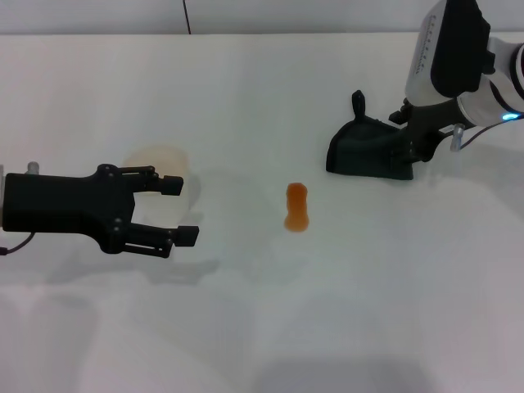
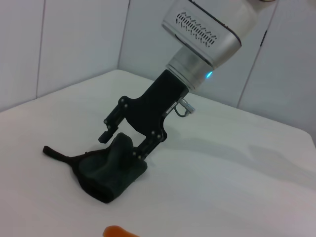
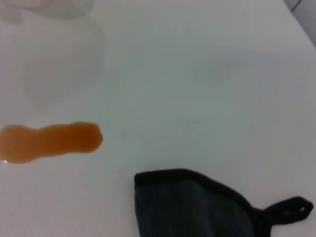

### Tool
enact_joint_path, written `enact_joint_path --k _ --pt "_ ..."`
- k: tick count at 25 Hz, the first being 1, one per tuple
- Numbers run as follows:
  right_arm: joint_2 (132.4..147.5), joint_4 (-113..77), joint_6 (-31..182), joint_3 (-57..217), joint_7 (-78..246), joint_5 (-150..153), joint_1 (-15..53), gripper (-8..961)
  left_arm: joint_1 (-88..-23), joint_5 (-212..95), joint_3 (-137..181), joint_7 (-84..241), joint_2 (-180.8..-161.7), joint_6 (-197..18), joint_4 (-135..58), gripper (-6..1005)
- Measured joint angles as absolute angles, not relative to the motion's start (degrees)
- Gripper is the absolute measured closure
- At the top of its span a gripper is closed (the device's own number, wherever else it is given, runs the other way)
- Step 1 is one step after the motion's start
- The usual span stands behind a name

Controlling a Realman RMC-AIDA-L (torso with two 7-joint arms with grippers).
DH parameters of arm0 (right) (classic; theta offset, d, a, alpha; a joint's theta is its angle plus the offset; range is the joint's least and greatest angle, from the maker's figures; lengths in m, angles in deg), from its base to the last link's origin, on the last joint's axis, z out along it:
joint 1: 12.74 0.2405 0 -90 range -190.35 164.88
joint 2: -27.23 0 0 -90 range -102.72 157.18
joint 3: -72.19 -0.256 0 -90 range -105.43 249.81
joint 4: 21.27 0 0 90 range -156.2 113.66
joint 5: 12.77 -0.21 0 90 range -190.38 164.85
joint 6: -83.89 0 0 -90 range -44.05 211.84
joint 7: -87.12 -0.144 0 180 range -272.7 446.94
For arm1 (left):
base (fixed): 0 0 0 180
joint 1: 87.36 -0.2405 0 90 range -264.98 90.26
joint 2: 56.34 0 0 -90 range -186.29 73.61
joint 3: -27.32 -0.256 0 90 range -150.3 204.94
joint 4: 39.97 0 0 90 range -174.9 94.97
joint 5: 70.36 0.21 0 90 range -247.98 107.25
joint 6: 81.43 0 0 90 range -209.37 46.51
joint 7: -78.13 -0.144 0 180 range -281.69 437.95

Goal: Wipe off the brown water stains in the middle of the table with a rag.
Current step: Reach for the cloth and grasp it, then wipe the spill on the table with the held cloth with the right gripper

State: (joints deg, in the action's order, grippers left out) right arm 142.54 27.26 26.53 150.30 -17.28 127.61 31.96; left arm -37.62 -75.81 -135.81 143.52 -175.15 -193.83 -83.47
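Note:
The brown water stains [image 1: 296,207] are one orange-brown, peanut-shaped puddle in the middle of the white table [image 1: 270,327]. The puddle also shows in the right wrist view [image 3: 49,142] and at the edge of the left wrist view [image 2: 118,231]. A dark rag [image 1: 364,149] lies bunched up to the right of and beyond the puddle. My right gripper [image 1: 413,146] is closing on a raised fold of the rag [image 2: 106,173]; the left wrist view shows its fingertips [image 2: 123,144] still apart around it. My left gripper [image 1: 183,211] hovers open at the left, holding nothing.
A white cup [image 1: 155,160] stands just behind the left gripper's fingers, partly hidden by them. The rag's hanging loop [image 3: 289,207] lies on the table at its far side. The table's back edge [image 1: 246,33] meets a wall.

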Motion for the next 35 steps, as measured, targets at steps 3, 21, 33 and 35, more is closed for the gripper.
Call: enact_joint_path --k 3,21,33,35 --pt "142.57 26.1 26.4 150.4 -18.0 128.8 32.7 378 -37.6 -75.8 -135.8 143.5 -175.09 -193.8 -83.5 108" --pt "142.63 27.3 24.8 152.5 -19.4 129.5 32.6 450 -37.9 -76.4 -135.8 143.5 -174.85 -193.8 -83.5 107" --pt "142.63 34.1 20.0 152.6 -19.2 128.4 29.4 841 -38.3 -77.4 -135.8 143.5 -174.81 -193.9 -83.5 109" --pt "142.63 35.5 19.0 152.5 -19.2 127.4 28.6 847 -38.3 -77.4 -135.8 143.5 -174.81 -193.9 -83.5 109"
